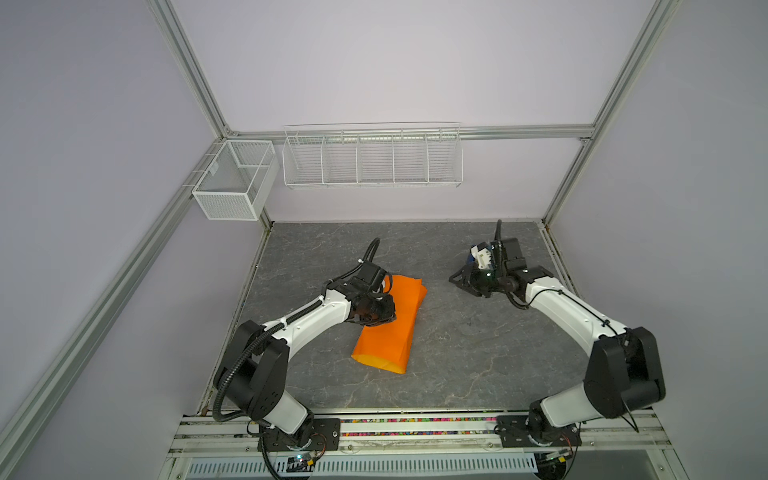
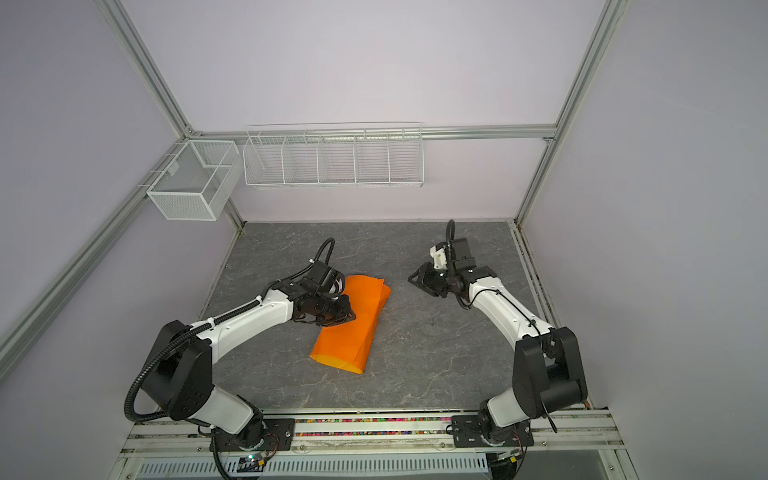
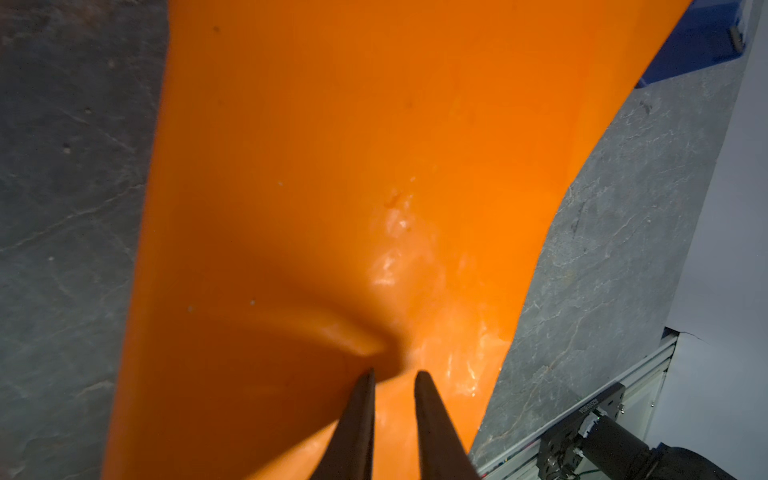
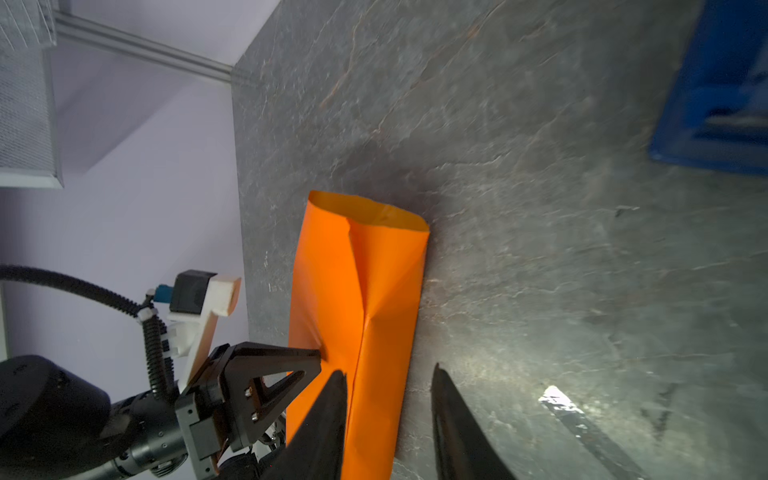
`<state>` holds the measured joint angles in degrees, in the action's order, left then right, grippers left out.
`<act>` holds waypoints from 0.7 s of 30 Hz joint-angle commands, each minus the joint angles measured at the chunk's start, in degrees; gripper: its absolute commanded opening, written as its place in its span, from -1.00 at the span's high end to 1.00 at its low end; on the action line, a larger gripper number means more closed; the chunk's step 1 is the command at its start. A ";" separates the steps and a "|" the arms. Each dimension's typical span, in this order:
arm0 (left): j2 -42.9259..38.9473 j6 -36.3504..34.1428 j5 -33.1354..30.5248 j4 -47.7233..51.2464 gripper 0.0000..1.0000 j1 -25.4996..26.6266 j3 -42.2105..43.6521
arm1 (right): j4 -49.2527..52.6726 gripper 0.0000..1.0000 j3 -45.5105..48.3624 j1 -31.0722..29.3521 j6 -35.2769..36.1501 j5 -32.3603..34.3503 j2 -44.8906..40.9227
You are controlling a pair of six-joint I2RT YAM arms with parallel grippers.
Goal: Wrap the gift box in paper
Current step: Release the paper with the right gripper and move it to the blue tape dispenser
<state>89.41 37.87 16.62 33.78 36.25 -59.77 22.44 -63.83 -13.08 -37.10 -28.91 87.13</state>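
Paper (image 1: 390, 324) lies folded, left end effector (image 3: 395, 373) clamped on it, right end effector (image 4: 390, 369) apart, empty.

The paper (image 1: 390, 324), folded over into a long tube, lies on the desk (image 1: 457, 353) left of centre, its length running from near front to far back. Left tool (image 1: 384, 318) sits on the paper's left edge, pressing it down. Right tool (image 1: 457, 280) stands well apart to the right, over bare desk. Tape dispenser (image 1: 471, 259) lies on the desk behind the right tool. Mesh bin (image 1: 232, 183) and wire rack (image 1: 372, 160) hang on the walls behind the desk, bin to the left.
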 commanded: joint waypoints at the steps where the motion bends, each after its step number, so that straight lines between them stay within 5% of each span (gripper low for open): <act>1: 3.24 0.01 -2.38 3.13 0.59 0.05 3.43 | 4.27 0.21 -2.67 6.93 8.09 -8.67 3.99; 10: 3.69 0.45 -1.88 2.99 0.59 0.05 3.17 | -0.90 0.21 -10.09 18.32 7.19 -17.60 18.06; 21: 4.48 0.67 -1.51 2.91 0.59 0.05 2.64 | -9.08 0.26 -12.52 20.25 1.38 -23.18 29.30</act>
<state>89.58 38.52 17.12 33.43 36.03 -59.72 17.45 -76.49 7.14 -33.32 -49.12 115.50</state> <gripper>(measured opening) 0.204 0.371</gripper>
